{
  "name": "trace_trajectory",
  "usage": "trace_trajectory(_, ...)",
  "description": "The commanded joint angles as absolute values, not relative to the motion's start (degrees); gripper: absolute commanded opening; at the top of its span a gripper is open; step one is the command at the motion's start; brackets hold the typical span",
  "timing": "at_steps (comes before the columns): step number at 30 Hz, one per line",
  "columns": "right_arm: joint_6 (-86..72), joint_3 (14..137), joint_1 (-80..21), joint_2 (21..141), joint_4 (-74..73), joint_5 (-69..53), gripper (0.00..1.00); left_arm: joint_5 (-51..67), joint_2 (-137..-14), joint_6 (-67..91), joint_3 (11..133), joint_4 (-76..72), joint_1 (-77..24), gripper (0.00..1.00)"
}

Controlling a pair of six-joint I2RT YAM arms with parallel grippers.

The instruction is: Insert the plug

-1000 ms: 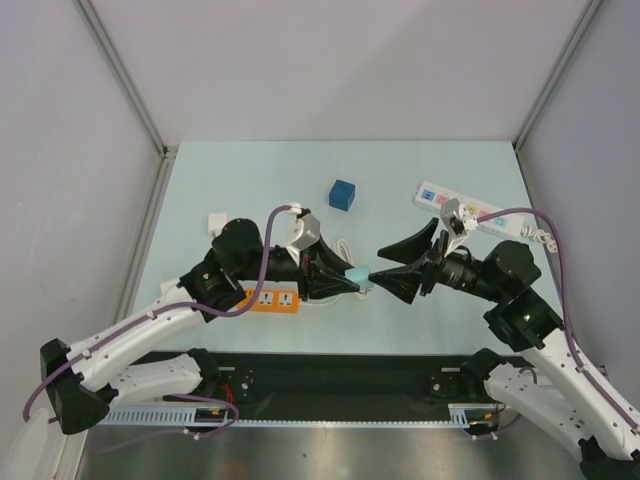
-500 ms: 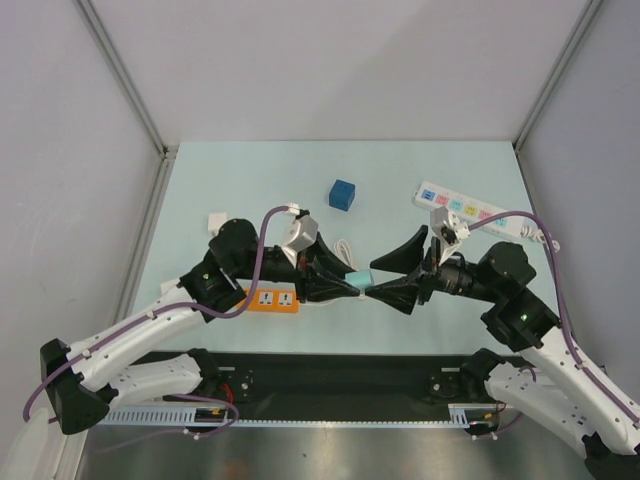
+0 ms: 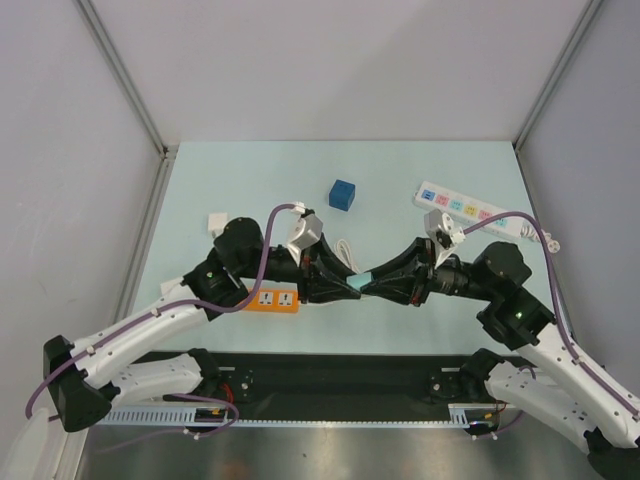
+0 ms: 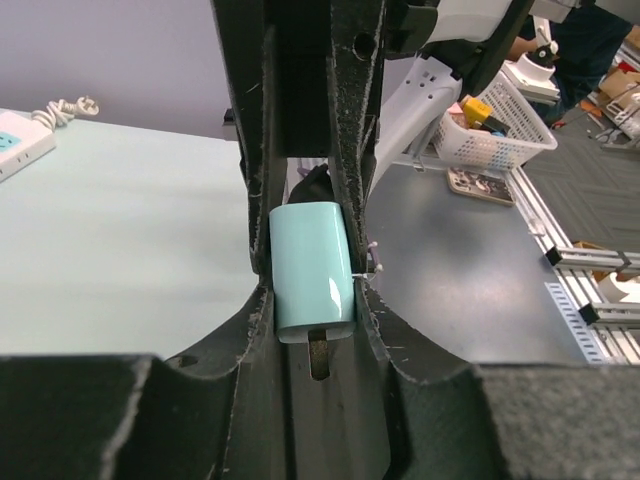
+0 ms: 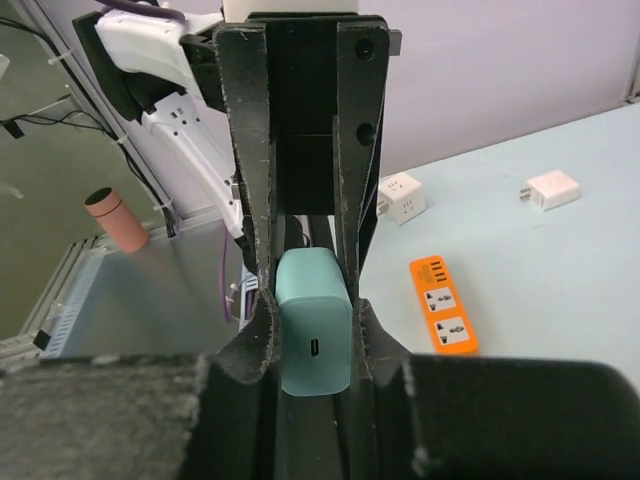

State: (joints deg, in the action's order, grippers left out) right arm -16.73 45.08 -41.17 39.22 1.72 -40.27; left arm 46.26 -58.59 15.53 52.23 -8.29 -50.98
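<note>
A small dark blue cube sits on the pale green table (image 3: pixel 250 180) at the back, apart from both grippers. Above the table's middle, a pale teal charger block (image 3: pixel 354 285) is clamped from both ends. My left gripper (image 3: pixel 345 283) is shut on it; in the left wrist view (image 4: pixel 313 300) the block (image 4: pixel 313 265) shows a metal prong (image 4: pixel 319 355). My right gripper (image 3: pixel 374 283) is shut on its other end; in the right wrist view (image 5: pixel 313 300) the block (image 5: pixel 315 335) shows a small port (image 5: pixel 316 348).
An orange power strip (image 3: pixel 272 298) lies under the left arm. A white power strip (image 3: pixel 470 212) lies at the back right. A small white square block (image 3: pixel 217 221) sits at the left, and a white cable (image 3: pixel 343 247) lies behind the grippers.
My right gripper moved left to the teal block and shut its wide-open fingers on it. The left gripper kept its hold and barely moved.
</note>
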Motion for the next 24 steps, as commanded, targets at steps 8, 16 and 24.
trace_trajectory(8, -18.80, 48.69, -40.96, 39.81, -7.72, -20.14, 0.00, 31.33, -56.87, 13.01, 53.35, -6.33, -51.24, 1.00)
trace_trajectory(16, -36.10, 59.66, -32.81, 48.85, -28.98, 12.16, 0.00, 8.19, -53.00, 11.69, 52.91, -2.11, -51.24, 1.00)
trace_trajectory(24, -66.95, 79.16, -12.85, 64.76, -61.75, 28.74, 0.00, 2.20, -49.92, 10.02, 52.38, -1.41, -51.24, 1.00)
